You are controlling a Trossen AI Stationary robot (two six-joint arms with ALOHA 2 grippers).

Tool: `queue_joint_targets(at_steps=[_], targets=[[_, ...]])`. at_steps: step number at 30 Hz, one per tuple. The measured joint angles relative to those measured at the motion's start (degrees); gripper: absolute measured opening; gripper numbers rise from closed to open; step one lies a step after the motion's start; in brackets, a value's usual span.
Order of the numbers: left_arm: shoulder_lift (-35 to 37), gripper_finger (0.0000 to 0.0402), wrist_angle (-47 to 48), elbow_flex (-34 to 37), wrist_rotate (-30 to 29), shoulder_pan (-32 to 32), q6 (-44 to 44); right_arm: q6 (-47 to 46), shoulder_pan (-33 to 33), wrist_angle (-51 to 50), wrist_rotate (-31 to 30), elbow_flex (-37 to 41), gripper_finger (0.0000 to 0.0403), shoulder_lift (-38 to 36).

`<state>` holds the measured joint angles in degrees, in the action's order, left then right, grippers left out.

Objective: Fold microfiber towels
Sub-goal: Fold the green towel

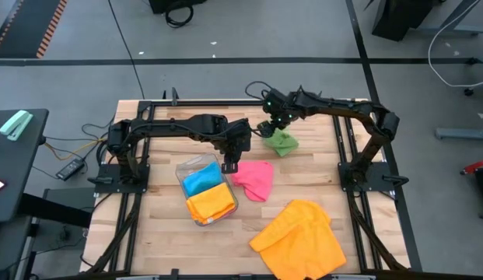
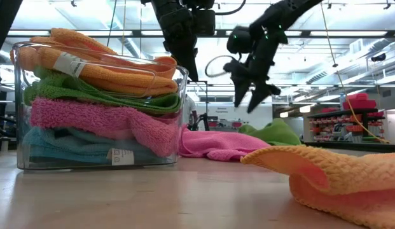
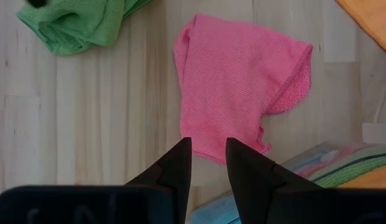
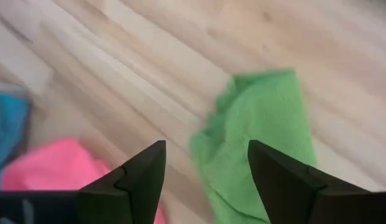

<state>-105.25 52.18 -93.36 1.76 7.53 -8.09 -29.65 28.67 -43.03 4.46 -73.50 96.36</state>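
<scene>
Right gripper (image 4: 205, 180) hangs spread and empty just above the green towel (image 4: 261, 143). Left gripper (image 3: 208, 165), narrowly parted and empty, hovers over the pink towel (image 3: 236, 93) beside it.

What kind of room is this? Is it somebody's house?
Probably not a house. It looks like a robot lab or workshop: a wooden table in a metal frame on a bare grey floor, cables lying about, and long ceiling lights with shelves of equipment behind.
</scene>
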Motion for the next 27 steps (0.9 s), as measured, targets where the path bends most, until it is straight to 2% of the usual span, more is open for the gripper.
queue_joint_targets(at_steps=[4,6,11,18,23,27], targets=[[0.0,0.0107,0.3,0.0,0.0,0.0,0.3,3.1,1.2,-0.9,-3.9,-3.2,0.0236,0.0],[0.0,0.0107,0.5,0.0,0.0,0.0,1.0,4.1,2.7,-0.9,-3.5,-3.0,0.0234,0.0],[0.0,0.0107,1.3,0.0,0.0,0.0,1.6,5.7,5.7,-3.2,-2.9,1.7,0.0229,0.0],[0.0,0.0107,1.4,0.0,0.0,0.0,1.9,8.0,6.1,-2.8,-2.7,9.0,0.0227,-0.6],[0.0,0.0107,2.3,0.0,0.0,0.0,1.5,10.6,5.1,-2.4,-2.6,12.2,0.0227,-6.1],[0.0,0.0107,2.3,0.0,0.0,0.1,1.1,7.2,4.8,1.2,-2.7,18.1,0.0227,-12.5]])
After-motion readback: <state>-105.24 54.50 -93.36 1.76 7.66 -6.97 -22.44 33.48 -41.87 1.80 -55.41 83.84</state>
